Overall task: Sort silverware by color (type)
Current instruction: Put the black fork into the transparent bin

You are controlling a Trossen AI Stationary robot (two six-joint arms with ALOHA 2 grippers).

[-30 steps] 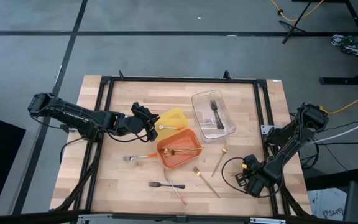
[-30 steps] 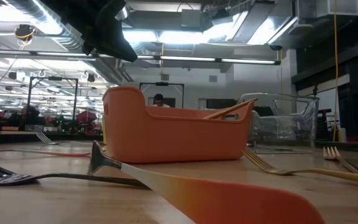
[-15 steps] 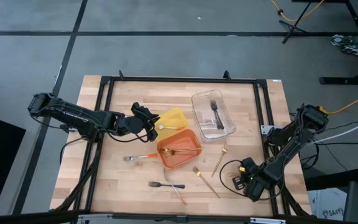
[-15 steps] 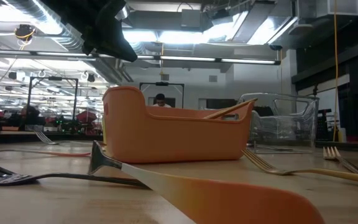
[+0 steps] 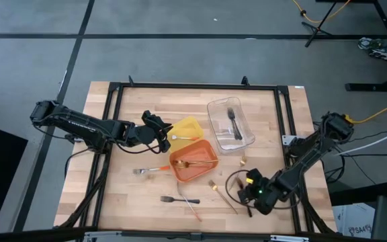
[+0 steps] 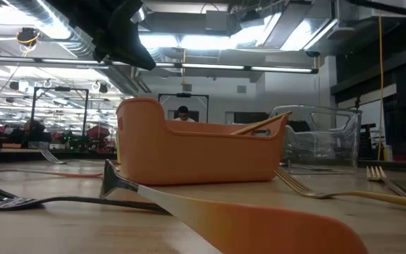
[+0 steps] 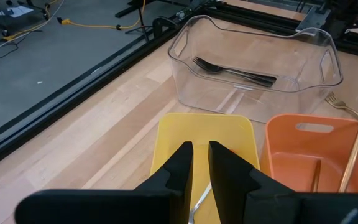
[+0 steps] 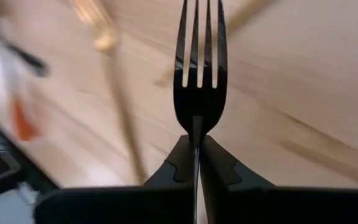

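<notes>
Your right hand [image 5: 252, 195] had swung inward since the frame a second earlier, from the worktop's [image 5: 140, 107] near right corner toward the orange tray [image 5: 195, 169], and now sat just right of the gold fork [image 5: 222, 195] lying below that tray. Its fingers [image 8: 219, 165] were pinched on a black fork [image 8: 197, 81], tines pointing away from the wrist, with blurred gold cutlery passing underneath. The second gold fork right of the orange tray, plain a second before, was now mostly covered by your arm; only its tip [image 5: 242, 160] showed.

Your left hand [image 5: 160, 127] had not moved: it hovered at the yellow tray [image 5: 192, 124], just up-left of the orange tray, fingers [image 7: 180, 168] nearly pressed together with a narrow gap, holding nothing.

Nothing else had shifted. The clear tray [image 5: 215, 107], up-right of the orange one, held black forks [image 5: 233, 123]. Gold pieces [image 5: 195, 163] lay in the orange tray. An orange-handled fork [image 5: 152, 170] lay just left of it, and a black fork [image 5: 178, 199] crossed an orange-handled piece [image 5: 192, 209] below it.
</notes>
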